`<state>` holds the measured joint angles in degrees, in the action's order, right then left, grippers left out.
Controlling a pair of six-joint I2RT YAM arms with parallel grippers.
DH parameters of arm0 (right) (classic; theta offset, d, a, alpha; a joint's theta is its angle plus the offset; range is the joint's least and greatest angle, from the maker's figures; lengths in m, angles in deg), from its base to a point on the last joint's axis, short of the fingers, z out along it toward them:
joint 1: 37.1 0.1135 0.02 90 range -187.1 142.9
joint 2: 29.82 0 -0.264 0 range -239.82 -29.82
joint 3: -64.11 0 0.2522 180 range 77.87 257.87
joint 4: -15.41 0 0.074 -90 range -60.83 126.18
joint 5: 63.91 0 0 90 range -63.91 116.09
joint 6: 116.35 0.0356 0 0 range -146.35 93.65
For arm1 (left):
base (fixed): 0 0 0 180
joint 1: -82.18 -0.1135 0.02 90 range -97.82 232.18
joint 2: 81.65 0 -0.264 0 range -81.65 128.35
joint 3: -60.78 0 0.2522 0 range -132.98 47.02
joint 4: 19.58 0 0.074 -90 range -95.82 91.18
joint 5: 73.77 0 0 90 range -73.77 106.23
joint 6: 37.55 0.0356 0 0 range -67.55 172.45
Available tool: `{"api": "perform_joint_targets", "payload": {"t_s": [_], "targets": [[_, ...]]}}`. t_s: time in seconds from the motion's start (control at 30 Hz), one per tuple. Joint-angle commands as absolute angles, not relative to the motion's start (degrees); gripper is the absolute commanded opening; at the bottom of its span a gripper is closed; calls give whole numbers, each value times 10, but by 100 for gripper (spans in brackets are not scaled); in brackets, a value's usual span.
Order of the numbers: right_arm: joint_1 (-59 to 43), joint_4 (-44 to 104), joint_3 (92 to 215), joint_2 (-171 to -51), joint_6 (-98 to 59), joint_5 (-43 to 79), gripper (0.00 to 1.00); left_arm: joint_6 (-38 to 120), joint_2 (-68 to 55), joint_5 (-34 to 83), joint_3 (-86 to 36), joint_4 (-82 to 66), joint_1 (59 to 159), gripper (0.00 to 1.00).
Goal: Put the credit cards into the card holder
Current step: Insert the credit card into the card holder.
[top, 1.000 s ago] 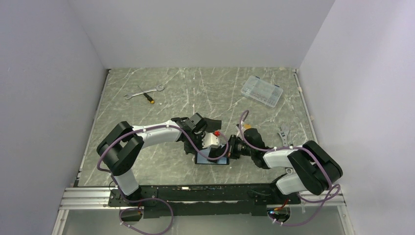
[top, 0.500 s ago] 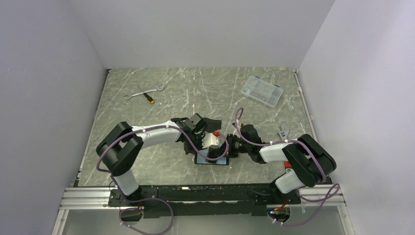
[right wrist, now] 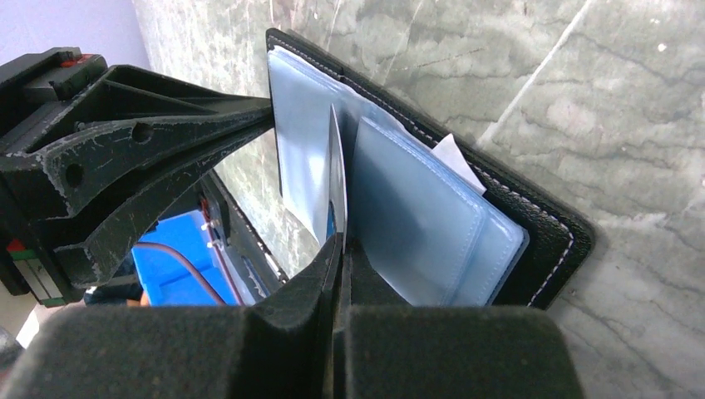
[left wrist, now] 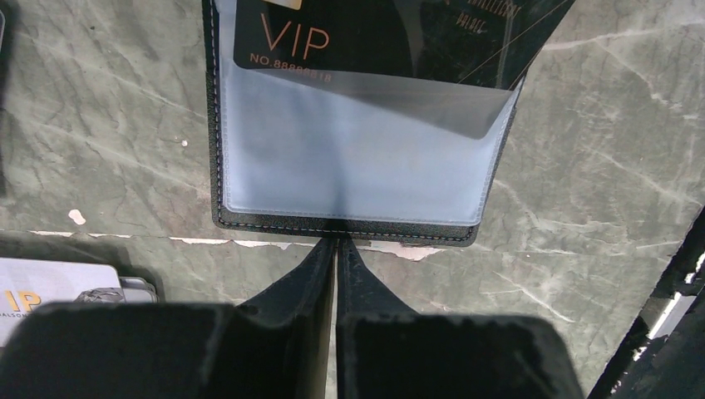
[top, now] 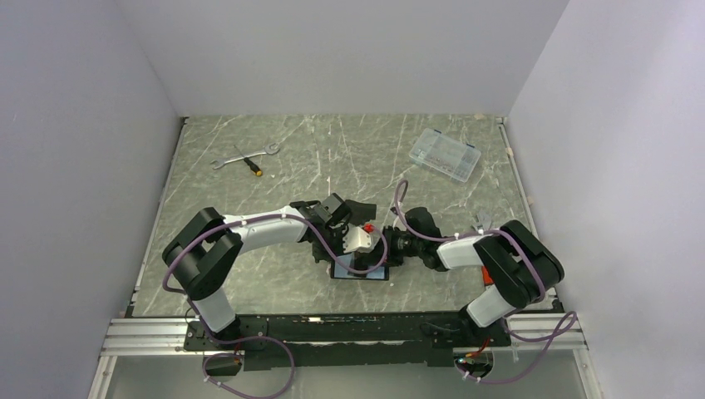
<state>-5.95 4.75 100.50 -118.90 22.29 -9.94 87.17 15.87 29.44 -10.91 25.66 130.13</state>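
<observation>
Card holder (left wrist: 349, 166) lies open; right claw (right wrist: 339, 238) pinches one black card (left wrist: 374, 33) half-pocketed; left claw (left wrist: 335, 243) closed at its edge.

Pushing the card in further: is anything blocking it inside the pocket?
Nothing visible. The card is partway inside the clear pocket of the card holder, and the pocket looks empty below it. The left gripper sits at the holder's edge, outside the pocket.

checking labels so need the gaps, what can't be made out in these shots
top view: card holder mostly under both wrists.
left wrist: black vip card cut by the top edge; pale card half behind the base of the left fingers.
right wrist: thin sheet in the right fingers is edge-on; card or sleeve unclear.
</observation>
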Motion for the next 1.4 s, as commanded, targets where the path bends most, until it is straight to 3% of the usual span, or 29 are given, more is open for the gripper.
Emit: {"api": "perform_joint_targets", "payload": {"t_s": [0.0,1.0,1.13,1.3,1.37], "targets": [[-57,90,984,-1167,213,-76,0,871,149,281,-96,261,1305,10],[-45,135,1049,-1233,187,-107,0,874,155,274,-109,266,1319,8],[-39,180,1061,-1211,185,-72,19,873,152,276,-110,266,1319,8],[-41,283,1078,-1143,164,-24,50,874,135,287,-97,263,1318,6],[-42,323,1083,-1125,158,-9,55,875,133,290,-94,261,1315,6]]}}
